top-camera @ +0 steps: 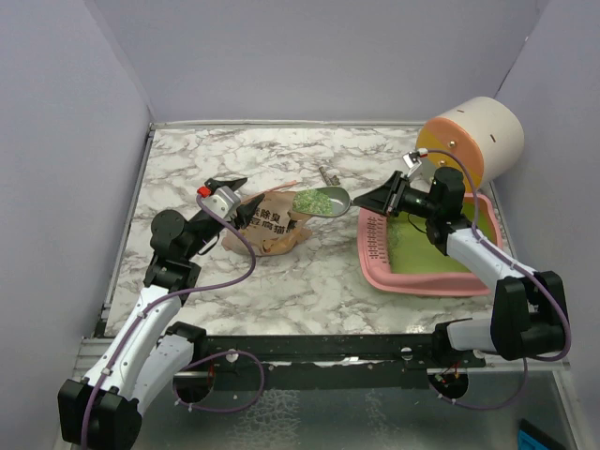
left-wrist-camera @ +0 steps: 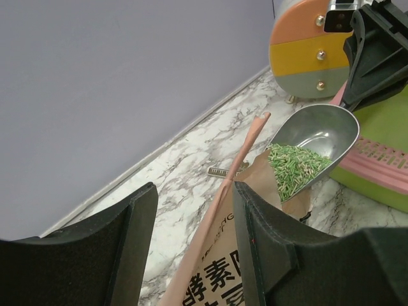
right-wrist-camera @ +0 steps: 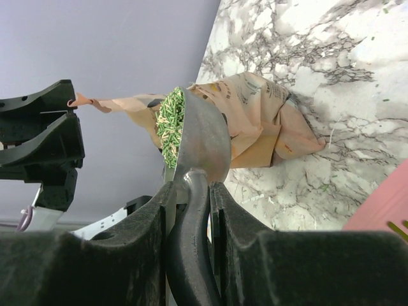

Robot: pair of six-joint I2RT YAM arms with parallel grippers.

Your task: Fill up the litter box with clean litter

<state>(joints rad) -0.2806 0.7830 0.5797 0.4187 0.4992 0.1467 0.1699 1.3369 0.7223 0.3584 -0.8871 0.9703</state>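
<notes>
A grey metal scoop (top-camera: 323, 202) carrying clean litter (top-camera: 312, 201) hovers above the mouth of the tan printed bag (top-camera: 272, 225). My right gripper (top-camera: 389, 199) is shut on the scoop's handle (right-wrist-camera: 194, 210). In the right wrist view the green granules (right-wrist-camera: 169, 124) sit in the bowl (right-wrist-camera: 204, 140). The pink litter box (top-camera: 375, 267), lime-green inside, lies to the right of the scoop, under my right arm. My left gripper (left-wrist-camera: 194, 188) stands open astride the bag's upper edge (left-wrist-camera: 223, 268); the left finger (left-wrist-camera: 137, 223) is clear of the paper.
A cream, orange and yellow cylinder (top-camera: 473, 141) lies on its side behind the litter box. A small metal clip (top-camera: 328, 175) rests on the marble behind the bag. Grey walls close off the left, back and right.
</notes>
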